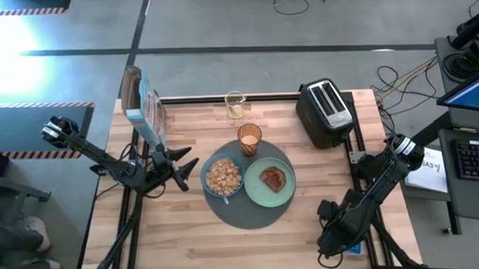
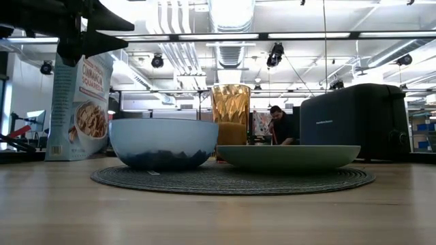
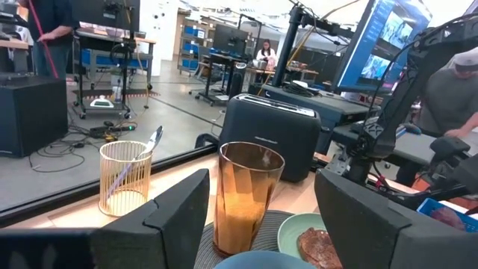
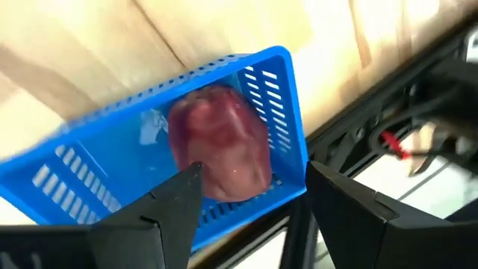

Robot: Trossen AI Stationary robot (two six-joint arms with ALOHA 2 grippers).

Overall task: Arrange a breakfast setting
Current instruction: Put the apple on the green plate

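Hovering at the high view's lower right, your right gripper [image 4: 250, 198] stands apart above the red fruit [image 4: 220, 142] in the blue basket [image 4: 89, 175]; centre the fingers before closing gently.

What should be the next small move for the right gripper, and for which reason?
Probably the right gripper should go down and close on the red fruit. Its fingers are open just above the fruit, which lies in the blue basket at the table's edge, while the plate on the mat holds only toast. The left gripper waits open beside the bowl.
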